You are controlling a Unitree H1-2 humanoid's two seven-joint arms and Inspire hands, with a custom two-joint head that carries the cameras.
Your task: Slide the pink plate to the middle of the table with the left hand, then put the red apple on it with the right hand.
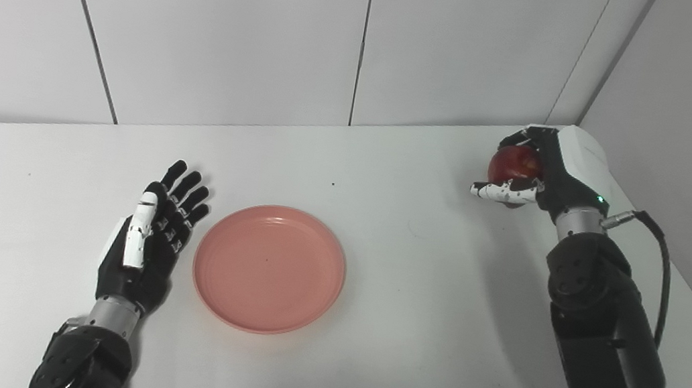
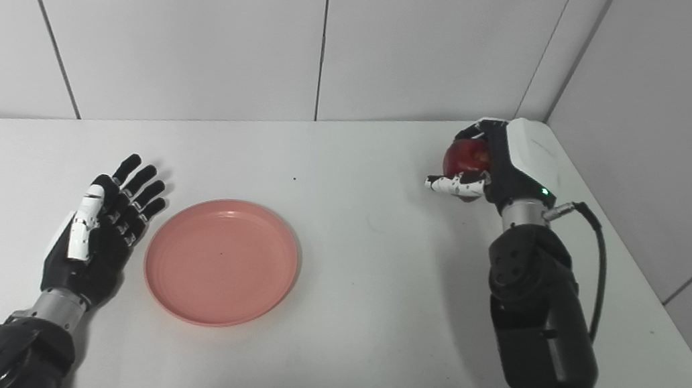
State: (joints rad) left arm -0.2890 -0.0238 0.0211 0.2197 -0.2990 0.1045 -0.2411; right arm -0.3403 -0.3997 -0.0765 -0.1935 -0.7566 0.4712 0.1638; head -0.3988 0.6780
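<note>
Pink plate [image 1: 269, 269] lies flat on the white table [image 1: 411, 311], roughly mid-table and a little toward the left, nothing on it. Round, shallow, raised rim.

Left hand [image 1: 146, 240] sits just beside the plate's left rim, a thin gap of table between them. Palm faces the plate, fingers [image 1: 186, 195] straight and spread a little, pointing toward the far edge; white thumb laid along the palm. Holds nothing. Black forearm enters from the near left corner.

Right hand [image 1: 535, 170] is well apart from the plate, at the far right corner of the table, close to where the wall panels meet. Its fingers are wrapped around the red apple [image 1: 514, 165]: dark fingers curl over the top and far side, white thumb [image 1: 503, 192] runs under the near side. Only the left face of the apple shows; the rest is hidden by the hand. Cannot tell whether the apple touches the table or is lifted just off it. White back of hand faces right, small green light near the wrist. A black cable [image 1: 656, 251] loops from the wrist down along the right forearm.
</note>
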